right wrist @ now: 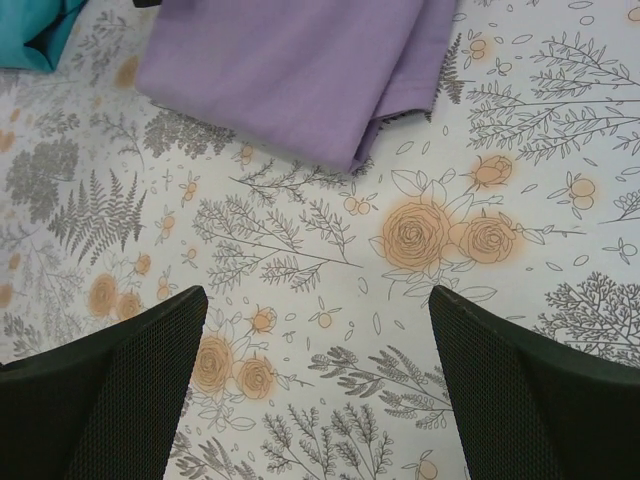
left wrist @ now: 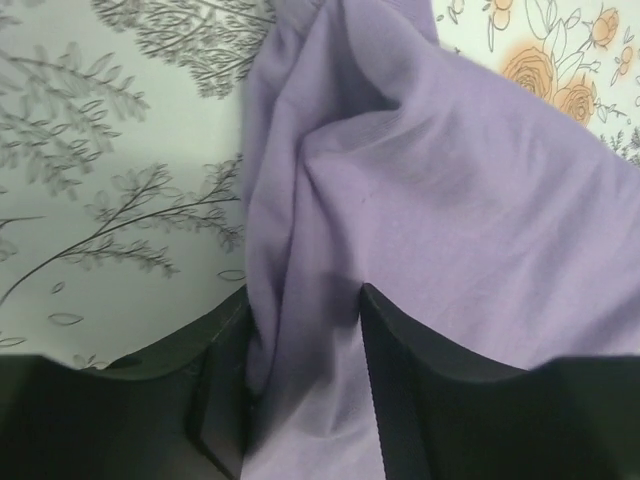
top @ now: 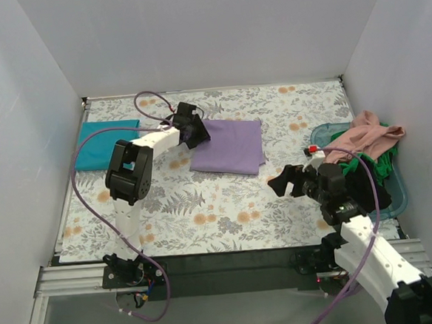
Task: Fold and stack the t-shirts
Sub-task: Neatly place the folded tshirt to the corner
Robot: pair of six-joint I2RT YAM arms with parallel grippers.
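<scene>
Left gripper (left wrist: 300,385) is closing on a bunched ridge of the lavender-purple t-shirt (top: 230,148) at its far-left corner. Fabric fills the gap between the fingers (left wrist: 400,400); can't tell how many layers will be in the bite. Shirt lies folded mid-table on the floral cloth (top: 226,206), with the teal t-shirt (top: 105,144) folded flat to its left, near but apart. Risk 1: it'll be a 1-corner grip, so any lift or drag toward teal lets the free side droop and the fold opens. Risk 2: if the bite has the top layer only, the lower layers shear out. Risk 3: a low drag rucks the floral cloth. Right gripper (top: 287,181) hangs spread and empty, near-right of the shirt, giving no support. Salmon-pink t-shirt (top: 371,135) and green t-shirt (top: 385,166) sit heaped, unfolded, in the tub (top: 401,193) at the right edge, close to the right arm, so a swing could snag them.
</scene>
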